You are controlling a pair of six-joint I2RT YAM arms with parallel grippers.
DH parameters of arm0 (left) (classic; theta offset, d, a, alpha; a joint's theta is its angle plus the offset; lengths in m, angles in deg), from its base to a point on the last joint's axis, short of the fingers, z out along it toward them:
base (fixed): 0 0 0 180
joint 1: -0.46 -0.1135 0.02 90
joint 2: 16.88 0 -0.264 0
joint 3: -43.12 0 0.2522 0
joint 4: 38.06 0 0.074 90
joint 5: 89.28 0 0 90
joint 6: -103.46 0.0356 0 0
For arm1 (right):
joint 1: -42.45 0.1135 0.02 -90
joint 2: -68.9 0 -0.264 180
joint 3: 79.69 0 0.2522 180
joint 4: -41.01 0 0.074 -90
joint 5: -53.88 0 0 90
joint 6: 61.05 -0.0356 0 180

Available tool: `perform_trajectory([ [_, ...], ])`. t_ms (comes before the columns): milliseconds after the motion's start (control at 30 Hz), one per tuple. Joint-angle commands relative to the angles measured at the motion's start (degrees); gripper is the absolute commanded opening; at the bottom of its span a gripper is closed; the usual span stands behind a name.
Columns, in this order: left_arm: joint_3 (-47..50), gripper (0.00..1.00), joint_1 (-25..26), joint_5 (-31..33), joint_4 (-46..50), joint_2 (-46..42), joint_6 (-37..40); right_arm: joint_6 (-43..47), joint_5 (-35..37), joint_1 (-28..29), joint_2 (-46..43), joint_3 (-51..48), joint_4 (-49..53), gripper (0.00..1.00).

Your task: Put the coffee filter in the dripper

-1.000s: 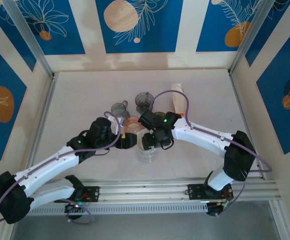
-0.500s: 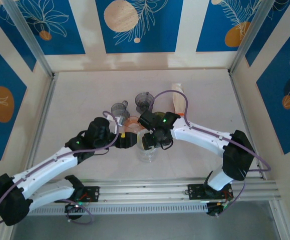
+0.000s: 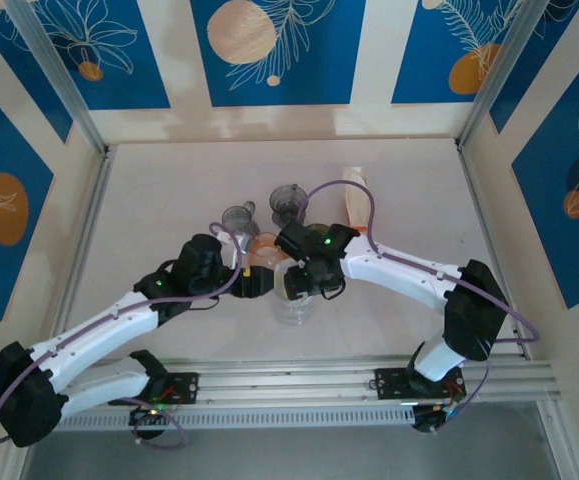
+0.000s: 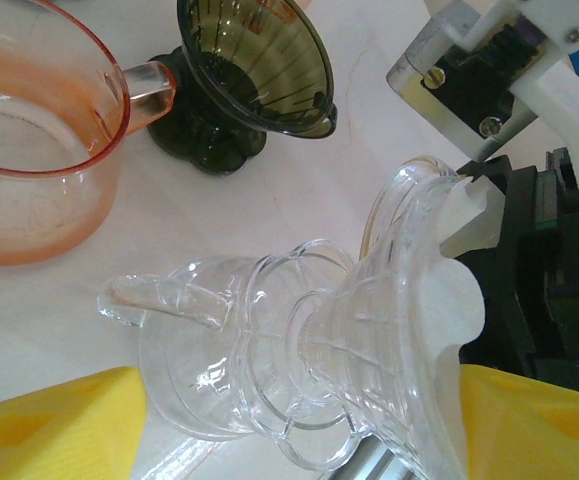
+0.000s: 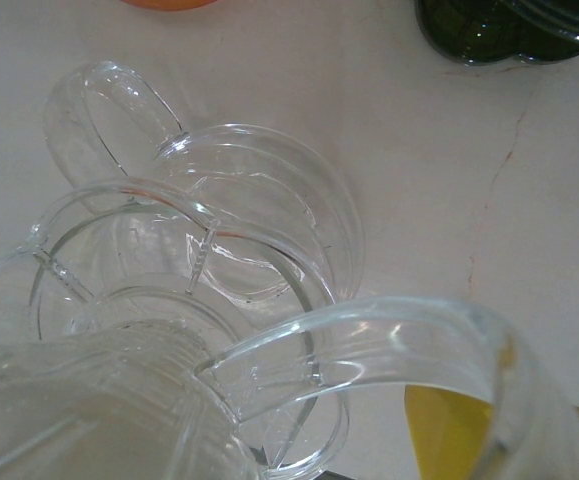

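I took this for the seating step: the coffee filter (image 4: 449, 290) lined the dripper (image 4: 319, 330), which sat between the spread, open fingers of my left gripper (image 4: 294, 400). My right gripper (image 3: 304, 284) met its rim; clamped or not, I couldn't tell. Next, I judged, the paper needed pressing flush

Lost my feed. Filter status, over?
Left fingers straddle upright clear dripper, grip unclear. Right fingers at its rim. White filter in the mouth, edge poking out. Dark dripper, orange jug stand aside.
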Motion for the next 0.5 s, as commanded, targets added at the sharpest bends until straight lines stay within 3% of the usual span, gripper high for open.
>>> perform_trajectory([
  [0, -0.76, 0.78, -0.6, 0.66, 1.85, -0.85, 1.59, -0.52, 0.76, 0.49, 0.99, -0.49, 0.98, 0.62],
  [200, -1.22, 0.87, -0.51, -1.13, 0.1, -2.67, 2.14, -0.64, 0.76, 0.51, 1.02, -0.27, 0.99, 0.62],
  [467, -2.86, 0.87, 0.3, -2.39, 0.56, -0.32, 4.56, -0.87, 0.32, 0.49, 0.9, -0.4, 0.76, 0.62],
])
